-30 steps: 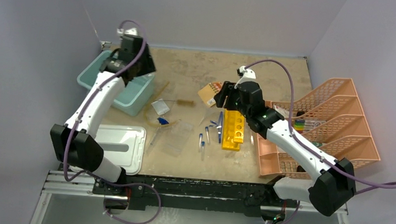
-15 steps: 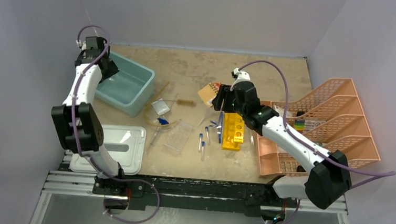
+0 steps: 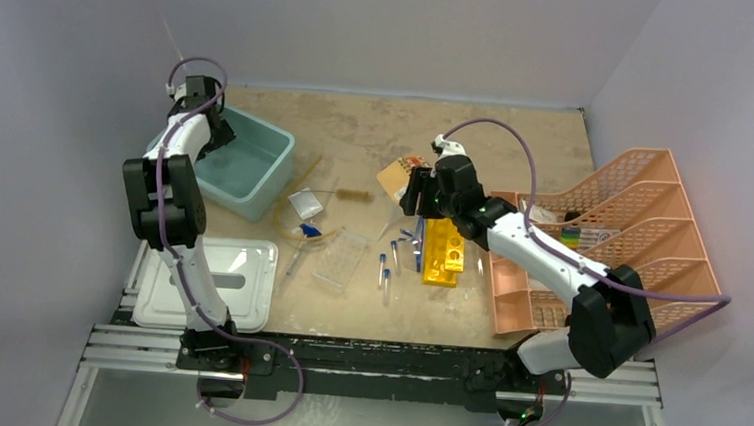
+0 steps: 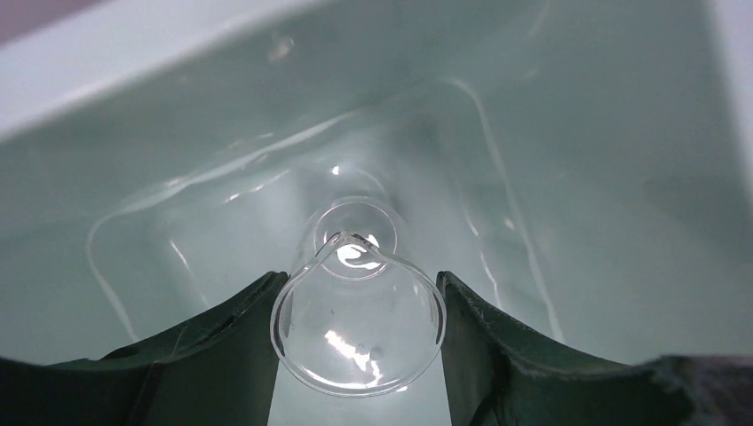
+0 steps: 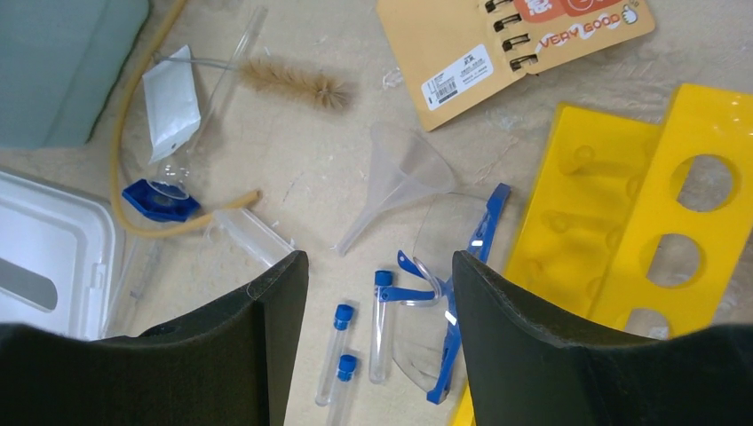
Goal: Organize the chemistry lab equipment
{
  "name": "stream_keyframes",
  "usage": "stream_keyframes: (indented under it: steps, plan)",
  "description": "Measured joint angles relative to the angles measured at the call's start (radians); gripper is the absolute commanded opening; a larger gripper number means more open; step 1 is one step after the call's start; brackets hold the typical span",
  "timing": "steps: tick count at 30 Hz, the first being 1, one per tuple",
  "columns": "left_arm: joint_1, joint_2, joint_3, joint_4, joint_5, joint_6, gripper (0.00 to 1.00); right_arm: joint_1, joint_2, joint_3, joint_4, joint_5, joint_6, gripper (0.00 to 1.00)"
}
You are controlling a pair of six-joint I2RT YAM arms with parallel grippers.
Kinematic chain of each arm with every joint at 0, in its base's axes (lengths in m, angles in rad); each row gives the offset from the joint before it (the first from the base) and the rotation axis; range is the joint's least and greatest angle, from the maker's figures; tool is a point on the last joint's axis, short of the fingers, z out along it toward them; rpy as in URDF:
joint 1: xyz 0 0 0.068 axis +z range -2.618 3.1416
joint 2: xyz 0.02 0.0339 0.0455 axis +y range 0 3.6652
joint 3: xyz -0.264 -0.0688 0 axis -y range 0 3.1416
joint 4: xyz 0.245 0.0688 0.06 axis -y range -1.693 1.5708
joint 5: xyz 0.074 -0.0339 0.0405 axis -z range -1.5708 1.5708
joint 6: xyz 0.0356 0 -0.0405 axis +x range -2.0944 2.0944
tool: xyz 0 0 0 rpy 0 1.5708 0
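Blue-capped tubes [image 5: 377, 337] lie on the table just below the right claw [image 5: 377, 262], in the gap between its two fingers. Those fingers are wide apart and hold nothing. Each tube's long side points away from the claw, cap at the far end, so a finger stands on either thin side. I think it must move toward the front and tilt down to pinch one. The yellow rack [image 5: 613, 240] waits to its right. The left claw [image 4: 360, 280] is far off, squeezing a round clear glass piece [image 4: 355, 346] inside the green bin [image 4: 577, 133].

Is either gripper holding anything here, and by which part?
Left gripper grips a clear glass vessel by its round body, over the teal bin. Right gripper is open and empty.
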Motion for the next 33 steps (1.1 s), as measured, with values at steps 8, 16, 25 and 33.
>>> stream_keyframes:
  steps: [8, 16, 25, 33]
  plan:
    - [0.0, 0.054, 0.039, 0.037, -0.016, 0.001, 0.59, 0.0, 0.034, 0.014, -0.002, -0.01, 0.0, 0.66]
    - [0.0, 0.065, 0.061, 0.031, -0.021, 0.016, 0.79, -0.005, 0.034, 0.015, -0.002, -0.01, 0.0, 0.66]
    - [-0.002, 0.024, 0.1, -0.002, 0.031, 0.043, 0.81, -0.006, 0.033, 0.015, -0.002, -0.017, 0.0, 0.66]
    - [-0.109, -0.258, 0.091, -0.109, 0.048, 0.109, 0.8, -0.006, 0.018, 0.015, -0.002, -0.043, -0.002, 0.67]
